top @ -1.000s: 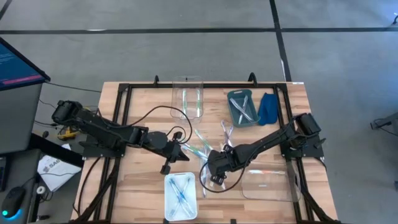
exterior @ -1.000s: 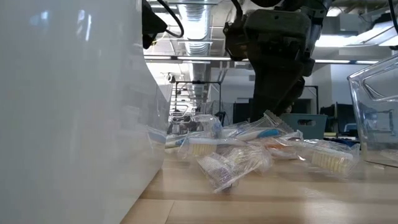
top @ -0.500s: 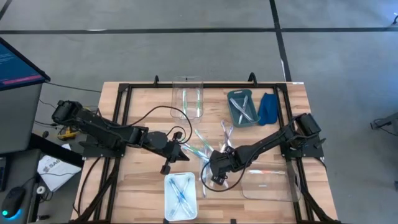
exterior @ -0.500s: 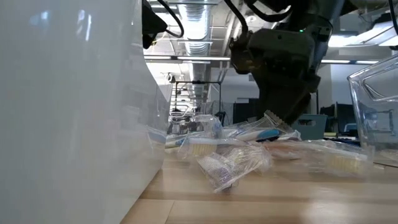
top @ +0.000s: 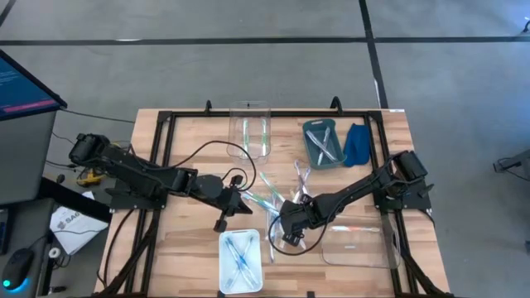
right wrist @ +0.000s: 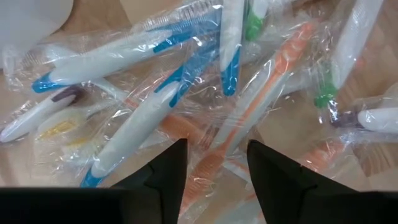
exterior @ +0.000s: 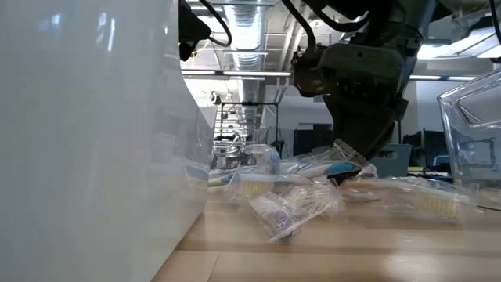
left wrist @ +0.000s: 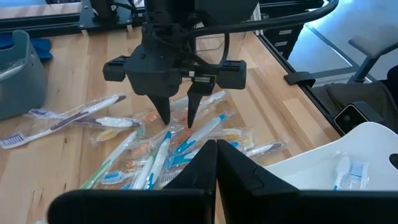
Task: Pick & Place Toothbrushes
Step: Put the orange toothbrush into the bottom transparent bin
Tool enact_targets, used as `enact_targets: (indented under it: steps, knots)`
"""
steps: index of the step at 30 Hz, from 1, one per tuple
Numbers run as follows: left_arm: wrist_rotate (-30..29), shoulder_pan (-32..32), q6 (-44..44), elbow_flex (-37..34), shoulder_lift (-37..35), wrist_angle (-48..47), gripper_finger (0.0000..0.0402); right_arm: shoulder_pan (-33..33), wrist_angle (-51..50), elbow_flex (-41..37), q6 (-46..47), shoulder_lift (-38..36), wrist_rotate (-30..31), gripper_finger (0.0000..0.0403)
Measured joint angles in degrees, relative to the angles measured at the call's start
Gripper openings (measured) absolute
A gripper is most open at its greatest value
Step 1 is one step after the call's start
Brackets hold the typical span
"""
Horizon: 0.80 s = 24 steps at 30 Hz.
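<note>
The right gripper (left wrist: 176, 118) hangs over the heap of cellophane-wrapped plastic toothbrushes (right wrist: 205, 99) mid-bench, fingers (right wrist: 165, 168) parted around an orange one, seemingly not yet gripping; the left gripper (top: 240, 201) waits beside, fingers closed. Light, stiff, slippery in wrap; pinch mid-handle.

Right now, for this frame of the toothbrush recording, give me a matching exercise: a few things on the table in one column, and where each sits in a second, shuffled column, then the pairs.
Things:
1. blue cloth
2. white tray holding blue toothbrushes
3. right tool
4. grey-blue bin

Places:
A. at the table's near edge, left of centre
B. at the far right of the table, beside the grey-blue bin
C. directly above the loose pile of wrapped toothbrushes, fingers apart
D. at the far side, between the clear container and the blue cloth

Pairs: 1-B, 2-A, 3-C, 4-D
</note>
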Motion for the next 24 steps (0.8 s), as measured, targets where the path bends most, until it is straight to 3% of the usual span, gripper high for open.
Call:
enact_targets:
  steps: [17,24]
  knots:
    - [0.0,0.0,0.1,0.0,0.0,0.0,0.0002,0.0,0.1,0.1,-1.4,-0.1,0.2,0.0010]
    - [0.0,0.0,0.1,0.0,0.0,0.0,0.0002,0.0,-3.4,0.8,-2.2,-0.2,0.1,0.0002]
